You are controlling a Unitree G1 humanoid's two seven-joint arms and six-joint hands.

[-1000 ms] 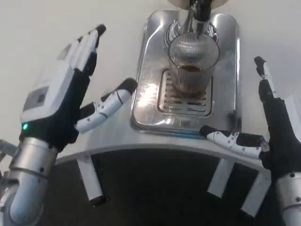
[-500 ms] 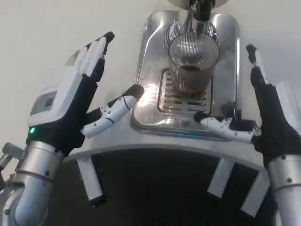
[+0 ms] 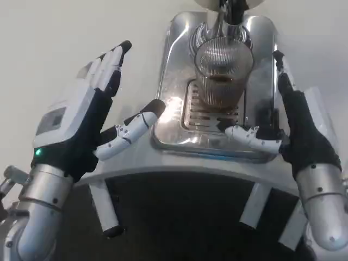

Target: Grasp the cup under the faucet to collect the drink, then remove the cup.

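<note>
Beside the cup (image 3: 220, 76) (ribbed glass), left hand (image 3: 81, 122) and right hand (image 3: 296, 130) are spread, empty.

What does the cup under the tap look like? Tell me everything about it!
The cup is a clear, ribbed glass, standing upright on the slotted metal grate of the shiny silver drip tray, right below the faucet. It holds some dark brown drink, filling roughly the lower half, and the top part looks empty. Nothing grips it: the left hand is open off to its left, and the right hand is open close on its right, neither touching it.
</note>
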